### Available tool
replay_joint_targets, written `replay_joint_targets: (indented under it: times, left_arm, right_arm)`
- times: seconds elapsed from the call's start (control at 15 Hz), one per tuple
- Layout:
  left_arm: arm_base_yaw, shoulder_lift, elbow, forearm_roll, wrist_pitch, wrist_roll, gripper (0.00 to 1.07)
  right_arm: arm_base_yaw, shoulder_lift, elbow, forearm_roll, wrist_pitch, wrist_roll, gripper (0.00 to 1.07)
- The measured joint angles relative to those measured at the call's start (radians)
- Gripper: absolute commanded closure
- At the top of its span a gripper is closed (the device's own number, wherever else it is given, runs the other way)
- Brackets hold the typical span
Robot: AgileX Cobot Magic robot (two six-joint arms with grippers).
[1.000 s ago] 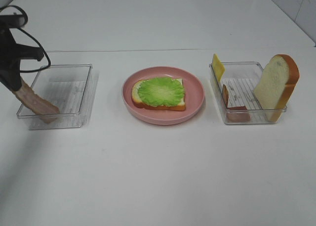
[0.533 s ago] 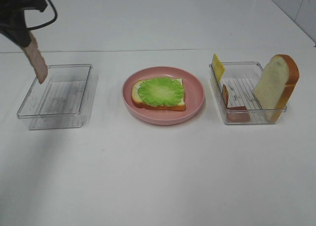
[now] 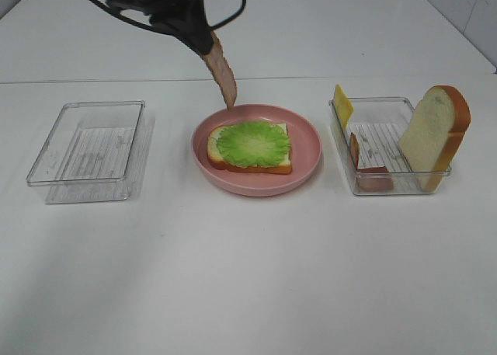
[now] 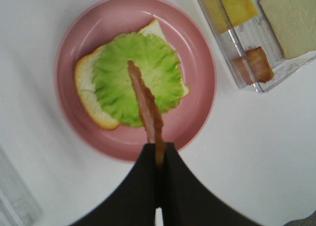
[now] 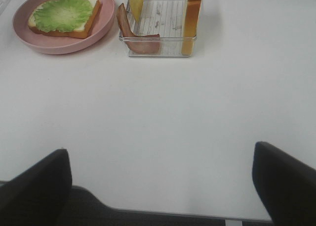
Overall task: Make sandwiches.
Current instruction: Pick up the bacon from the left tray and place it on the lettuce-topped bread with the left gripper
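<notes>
Nearest of all, well short of the round pink plate, the right gripper is hovering over the bare white worktop with its black fingers spread wide apart and nothing between them. On the plate a white toy bread slice with an orange-brown crust is lying flat, and a ruffled green lettuce leaf is covering most of its top. To the left of the plate a clear rectangular plastic tray is sitting on the worktop. To the right of the plate a second clear plastic tray is holding a curled brown bacon strip, a thin yellow cheese slice leaning in its far corner, and a second white bread slice standing upright on its edge. Above the far side of the plate the left gripper is pinching its black fingers together on the upper end of a long brown bacon strip, which is hanging down at a slant with its lower end over the plate's far rim.
</notes>
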Motion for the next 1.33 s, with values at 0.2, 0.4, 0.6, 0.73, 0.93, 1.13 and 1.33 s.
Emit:
replay_joint_targets:
  times: [0.2, 0.4, 0.6, 0.73, 0.93, 1.13, 1.33]
  left_arm:
    - [-0.065, 0.196, -0.182, -0.086, -0.037, -0.007, 1.07]
    - [-0.087, 0.300, -0.270, -0.151, -0.057, -0.007, 1.07]
    - [-0.087, 0.369, -0.287, -0.158, -0.065, -0.013, 1.07]
    - [-0.075, 0.383, -0.287, -0.134, -0.061, -0.014, 1.07]
    - [-0.045, 0.384, -0.287, -0.102, -0.026, -0.015, 1.07]
    - [-0.016, 0.388, -0.292, -0.040, 0.021, -0.025, 1.07]
    - [-0.014, 0.403, -0.292, -0.040, 0.022, -0.025, 1.07]
  right_arm:
    - [0.000, 0.000, 0.000, 0.000, 0.000, 0.000, 0.11]
    - [0.000, 0.000, 0.000, 0.000, 0.000, 0.000, 0.11]
    - [0.000, 0.000, 0.000, 0.000, 0.000, 0.000, 0.11]
    - [0.000, 0.000, 0.000, 0.000, 0.000, 0.000, 0.11]
    - [0.000, 0.000, 0.000, 0.000, 0.000, 0.000, 0.11]
    - [0.000, 0.000, 0.000, 0.000, 0.000, 0.000, 0.11]
    - [0.000, 0.000, 0.000, 0.000, 0.000, 0.000, 0.11]
